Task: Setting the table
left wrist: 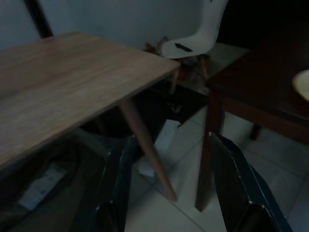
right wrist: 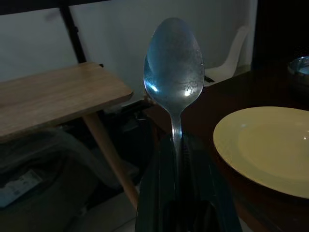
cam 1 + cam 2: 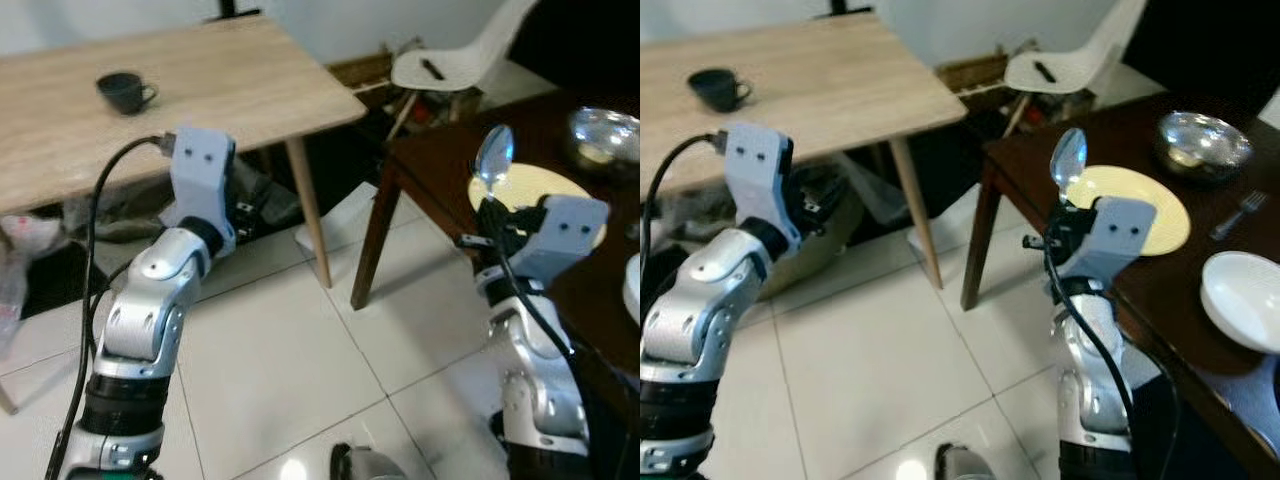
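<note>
Gripped upright in the closed jaws of the right gripper, the spoon is held at frame centre beside the yellow plate; the left gripper is carried open. Slippage is judged possible, the thin handle being narrowly pinched.

Upper left of my head view stands a light wooden table, and a dark cup sits on it near the far left edge. Under that table I see a heap of bags and clutter in shadow. At the top, right of centre, a white chair stands by the wall, a small dark item lying on its seat. Pale floor tiles spread across the lower middle.
</note>
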Robot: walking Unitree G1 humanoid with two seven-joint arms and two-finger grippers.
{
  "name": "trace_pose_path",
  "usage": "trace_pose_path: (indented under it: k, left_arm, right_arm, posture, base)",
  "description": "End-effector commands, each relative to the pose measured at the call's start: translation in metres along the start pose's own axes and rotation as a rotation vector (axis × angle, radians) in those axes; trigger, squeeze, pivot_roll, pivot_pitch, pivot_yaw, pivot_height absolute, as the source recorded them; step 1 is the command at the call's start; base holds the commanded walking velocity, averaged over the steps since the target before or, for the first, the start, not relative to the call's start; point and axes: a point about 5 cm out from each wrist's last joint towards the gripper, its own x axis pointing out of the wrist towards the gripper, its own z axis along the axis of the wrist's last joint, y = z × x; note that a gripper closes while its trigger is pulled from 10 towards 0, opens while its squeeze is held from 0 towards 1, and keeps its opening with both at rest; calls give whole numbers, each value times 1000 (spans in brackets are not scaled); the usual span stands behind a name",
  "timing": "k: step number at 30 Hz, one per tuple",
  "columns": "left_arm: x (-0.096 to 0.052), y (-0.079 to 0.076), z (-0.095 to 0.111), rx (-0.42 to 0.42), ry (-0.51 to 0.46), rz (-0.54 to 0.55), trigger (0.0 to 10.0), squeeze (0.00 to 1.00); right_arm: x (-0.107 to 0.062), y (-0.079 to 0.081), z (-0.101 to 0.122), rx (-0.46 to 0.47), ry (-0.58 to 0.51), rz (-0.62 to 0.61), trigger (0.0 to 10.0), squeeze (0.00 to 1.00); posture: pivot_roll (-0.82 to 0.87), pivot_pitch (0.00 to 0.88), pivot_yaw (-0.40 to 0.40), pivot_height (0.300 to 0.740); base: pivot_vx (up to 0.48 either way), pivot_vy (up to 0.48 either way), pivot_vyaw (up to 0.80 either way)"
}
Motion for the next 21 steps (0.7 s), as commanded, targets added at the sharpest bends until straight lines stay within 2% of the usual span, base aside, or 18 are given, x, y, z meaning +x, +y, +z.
trace_pose_path:
  k: [1, 21]
  left_arm:
    - [-1, 2, -3, -5, 15, 6, 10000, 0]
    - [0, 3, -3, -4, 16, 7, 10000, 0]
  right_arm:
    - [0, -1, 2, 0, -6, -3, 10000, 0]
    - [0, 0, 0, 2, -1, -4, 10000, 0]
  posture:
    - [-109, 49, 53, 740]
    - [-107, 53, 57, 740]
  base:
    - [0, 0, -800]
    - [0, 0, -800]
